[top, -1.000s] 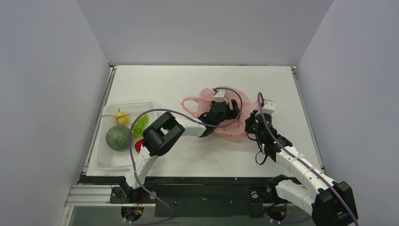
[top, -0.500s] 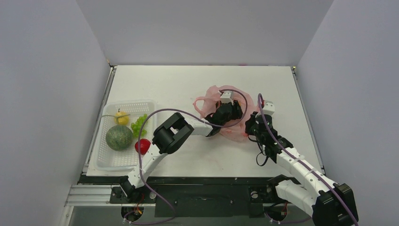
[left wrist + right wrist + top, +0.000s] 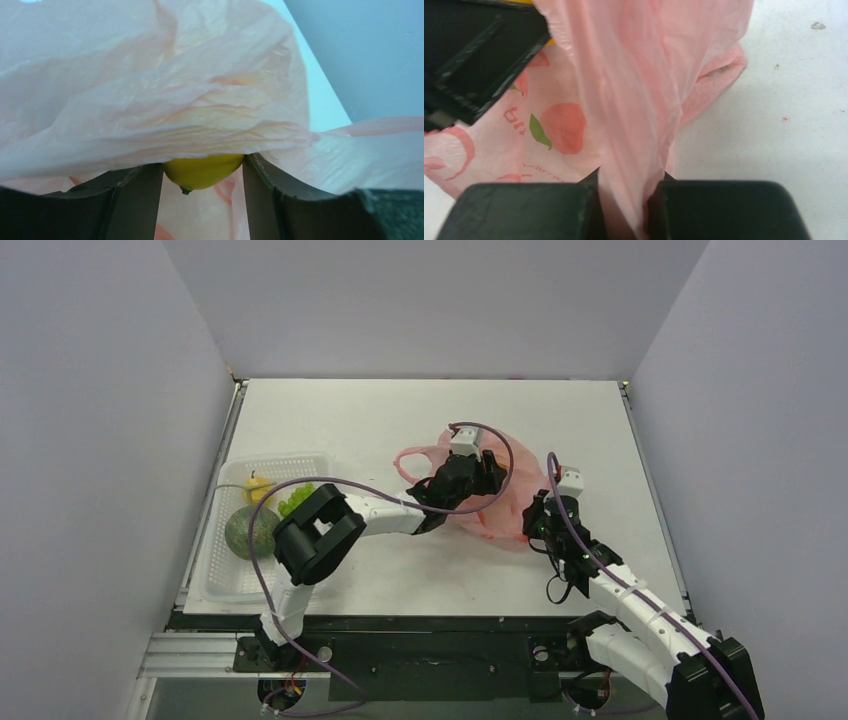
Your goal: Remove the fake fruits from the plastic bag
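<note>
The pink plastic bag point(image 3: 503, 512) lies crumpled at mid-table. My left gripper point(image 3: 462, 476) is inside its mouth, and the film point(image 3: 150, 90) drapes over the fingers point(image 3: 132, 200). In the left wrist view the jaws stand against both sides of a yellow lemon-shaped fruit point(image 3: 200, 171), so the gripper point(image 3: 202, 186) is shut on it. My right gripper point(image 3: 541, 520) is at the bag's right edge, shut on a fold of pink film point(image 3: 624, 150); in its own view the gripper point(image 3: 626, 194) pinches the fold.
A clear tray point(image 3: 225, 575) at the left holds a small yellow fruit point(image 3: 258, 488), a light green grape bunch point(image 3: 294, 500) and a green round fruit point(image 3: 243, 531). The left arm's elbow point(image 3: 318, 540) hangs over the tray's right edge. The left gripper's black body point(image 3: 474, 60) shows in the right wrist view.
The left gripper shifted slightly right inside the bag, then rose a little and drew back left. Its elbow swung left and now hides the red fruit in the tray. The right gripper shifted slightly nearer, still holding the film.
</note>
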